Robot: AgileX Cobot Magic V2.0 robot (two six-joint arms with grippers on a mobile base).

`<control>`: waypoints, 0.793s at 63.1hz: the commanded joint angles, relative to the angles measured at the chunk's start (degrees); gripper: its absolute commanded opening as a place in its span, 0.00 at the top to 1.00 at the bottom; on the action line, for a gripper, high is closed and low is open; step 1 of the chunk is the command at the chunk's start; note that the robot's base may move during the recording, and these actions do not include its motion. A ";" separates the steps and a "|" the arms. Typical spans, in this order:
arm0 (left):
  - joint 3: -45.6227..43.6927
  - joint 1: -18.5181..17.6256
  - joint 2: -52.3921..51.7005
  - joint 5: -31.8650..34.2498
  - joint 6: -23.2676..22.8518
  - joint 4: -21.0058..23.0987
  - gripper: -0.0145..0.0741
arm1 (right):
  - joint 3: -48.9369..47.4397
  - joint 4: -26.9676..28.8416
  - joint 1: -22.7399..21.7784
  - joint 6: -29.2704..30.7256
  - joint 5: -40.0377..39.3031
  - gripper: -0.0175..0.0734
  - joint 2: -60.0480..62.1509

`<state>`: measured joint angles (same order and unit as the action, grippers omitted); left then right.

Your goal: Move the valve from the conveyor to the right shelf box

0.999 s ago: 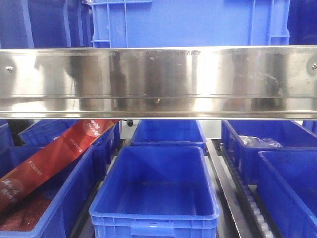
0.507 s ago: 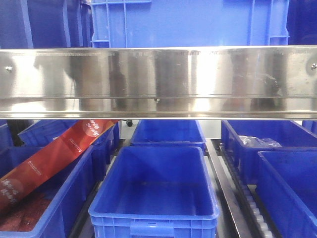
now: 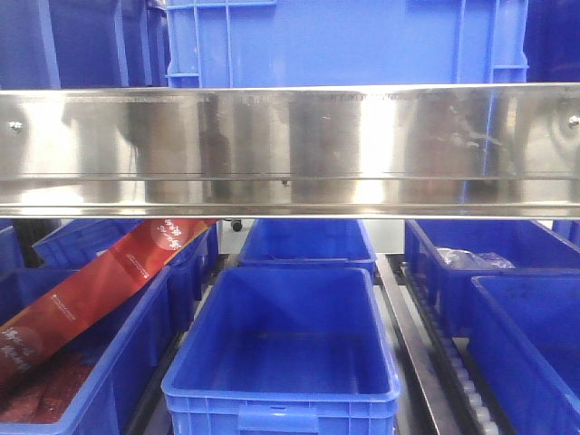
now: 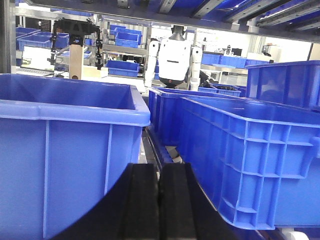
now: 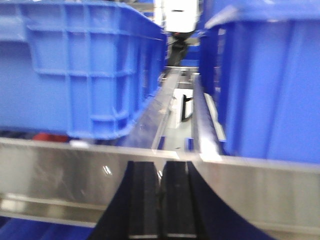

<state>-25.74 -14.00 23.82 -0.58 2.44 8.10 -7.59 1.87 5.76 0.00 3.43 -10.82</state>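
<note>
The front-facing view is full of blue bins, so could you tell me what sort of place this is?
Probably a warehouse or factory parts store: blue plastic bins sit in rows on roller tracks beneath a steel shelf rail, and a white humanoid robot stands among further racking.

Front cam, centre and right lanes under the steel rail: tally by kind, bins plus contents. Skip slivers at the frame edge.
Blue bins: 4 (centre front, centre back, right back, right front)
Clear plastic bag: 1, in the right back bin
Total: 5
</note>
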 commanded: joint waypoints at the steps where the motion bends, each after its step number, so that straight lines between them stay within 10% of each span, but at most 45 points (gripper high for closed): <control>1: -0.05 0.10 -0.32 1.58 0.28 0.23 0.96 | 3.66 -0.50 -0.88 0.00 -1.38 0.99 4.54; 50: -0.05 0.10 -0.46 1.59 0.28 0.23 0.96 | 7.59 -0.50 -0.99 0.00 -1.81 0.99 10.82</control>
<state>-25.74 -14.00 23.70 0.00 2.44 8.10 -0.20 1.67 4.88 0.00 3.03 -0.17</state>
